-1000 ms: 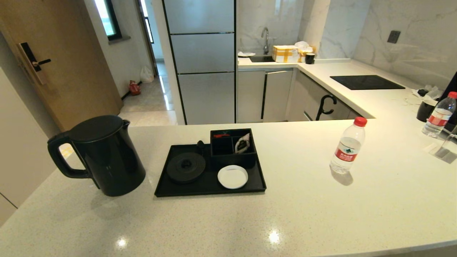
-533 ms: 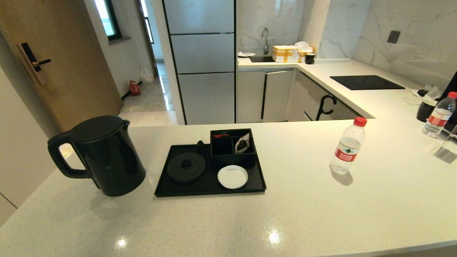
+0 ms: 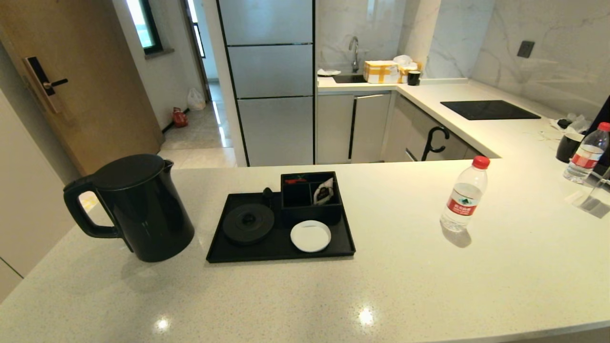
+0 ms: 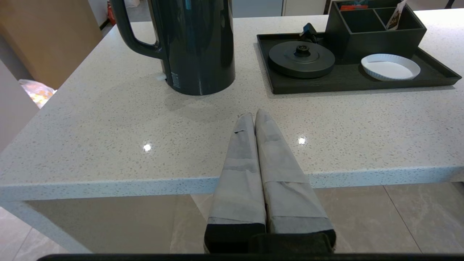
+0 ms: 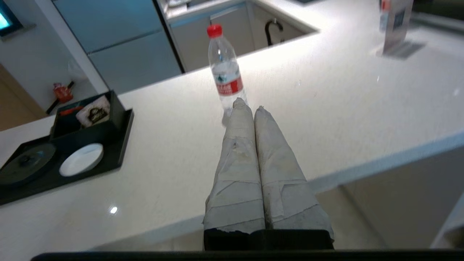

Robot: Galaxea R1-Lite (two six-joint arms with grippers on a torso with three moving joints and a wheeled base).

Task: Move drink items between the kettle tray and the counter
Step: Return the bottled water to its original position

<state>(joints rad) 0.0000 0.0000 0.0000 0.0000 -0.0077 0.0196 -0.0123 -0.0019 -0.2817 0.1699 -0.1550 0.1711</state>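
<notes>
Standing on the counter (image 3: 305, 295): one kettle (image 3: 138, 209), one water bottle (image 3: 464, 195), both upright.
Left gripper (image 4: 255, 115), clenched and holding nothing, sits short of the kettle, handle facing away from the kettle tray (image 3: 224, 252). Tray between both items. Right gripper (image 5: 247, 106), clenched, just before the bottle.

At the worktop's far right edge you have a second bottle (image 3: 586, 153) beside a black mug (image 3: 568, 147); yellow boxes (image 3: 381, 71) flank the sink (image 3: 349, 78).
</notes>
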